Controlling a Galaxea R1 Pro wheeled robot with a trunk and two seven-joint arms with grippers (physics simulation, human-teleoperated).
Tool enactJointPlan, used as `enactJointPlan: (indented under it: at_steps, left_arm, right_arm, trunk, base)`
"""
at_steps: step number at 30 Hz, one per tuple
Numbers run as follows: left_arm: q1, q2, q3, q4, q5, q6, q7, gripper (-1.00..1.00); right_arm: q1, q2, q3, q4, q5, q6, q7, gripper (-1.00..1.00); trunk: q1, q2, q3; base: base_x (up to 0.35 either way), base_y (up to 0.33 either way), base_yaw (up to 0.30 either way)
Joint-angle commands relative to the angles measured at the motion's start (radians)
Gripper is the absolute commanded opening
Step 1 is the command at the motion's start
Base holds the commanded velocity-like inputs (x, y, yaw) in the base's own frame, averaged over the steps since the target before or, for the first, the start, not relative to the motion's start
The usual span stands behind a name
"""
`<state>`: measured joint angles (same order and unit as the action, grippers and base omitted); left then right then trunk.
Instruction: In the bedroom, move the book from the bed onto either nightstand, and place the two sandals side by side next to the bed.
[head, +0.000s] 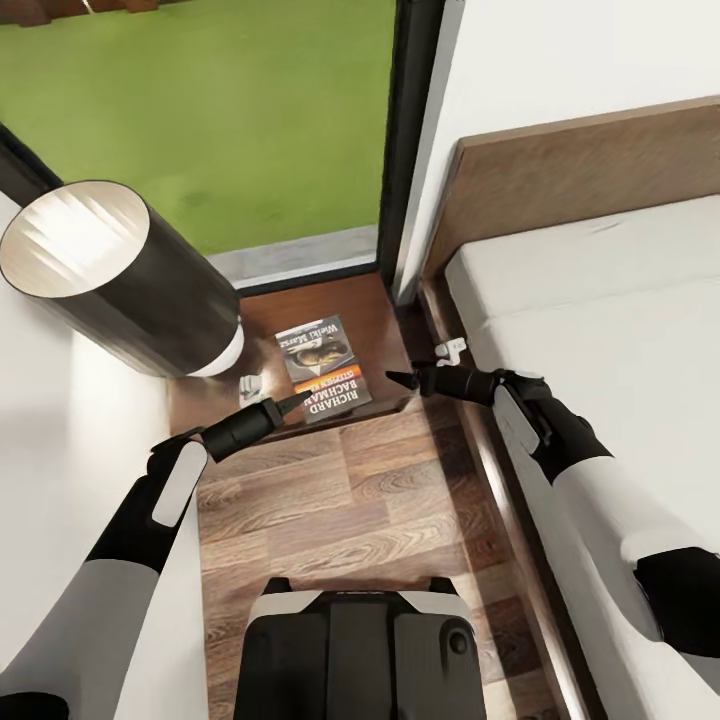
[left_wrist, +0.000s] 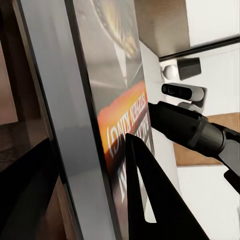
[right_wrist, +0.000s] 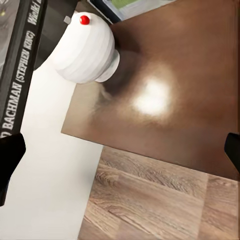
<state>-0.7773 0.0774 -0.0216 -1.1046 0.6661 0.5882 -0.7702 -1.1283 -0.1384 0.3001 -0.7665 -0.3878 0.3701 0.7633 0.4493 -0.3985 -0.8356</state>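
Bedroom nightstand (head: 375, 310) has the book (head: 322, 367) held above its front edge; lamp (head: 120, 275) at its left. Left gripper (head: 290, 403) holds the book, jaws' gap unclear; right gripper (head: 400, 380) spread wide, empty.

Both arms reach forward — left end effector (head: 290, 403) and right end effector (head: 400, 379) pointing inward.

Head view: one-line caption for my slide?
Book is held by the left gripper above the nightstand beside the lamp; both hands flank it.
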Motion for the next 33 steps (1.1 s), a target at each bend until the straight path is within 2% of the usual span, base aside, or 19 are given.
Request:
enactJointPlan:
  at_steps: [1, 14, 19, 33]
  left_arm:
    - [0.0, 0.001, -0.001, 0.0, 0.008, 0.007, 0.0, -1.0]
    - [0.0, 0.001, 0.001, 0.005, 0.01, 0.006, -0.003, -1.0]
    - [0.0, 0.002, 0.003, 0.009, 0.012, -0.002, -0.006, -1.0]
    - [0.001, 0.001, 0.005, 0.009, 0.018, -0.03, -0.007, -1.0]
  right_arm:
    - [-0.001, -0.001, 0.004, -0.001, -0.01, 0.007, -0.002, 1.0]
    - [0.0, -0.003, 0.005, 0.003, -0.013, 0.003, -0.007, 1.0]
    - [0.0, -0.001, 0.005, 0.005, -0.014, -0.019, -0.006, 1.0]
    - [0.0, 0.0, 0.005, 0.006, -0.014, -0.023, -0.006, 1.0]
  trunk:
    - [0.001, -0.002, -0.001]
    - [0.051, -0.093, -0.042]
    - [0.07, -0.128, -0.057]
    - [0.123, -0.226, -0.101]
  base:
    - [0.042, -0.052, 0.002]
    - [0.002, -0.003, 0.0]
    - [0.0, 0.0, 0.0]
    - [0.0, 0.0, 0.0]
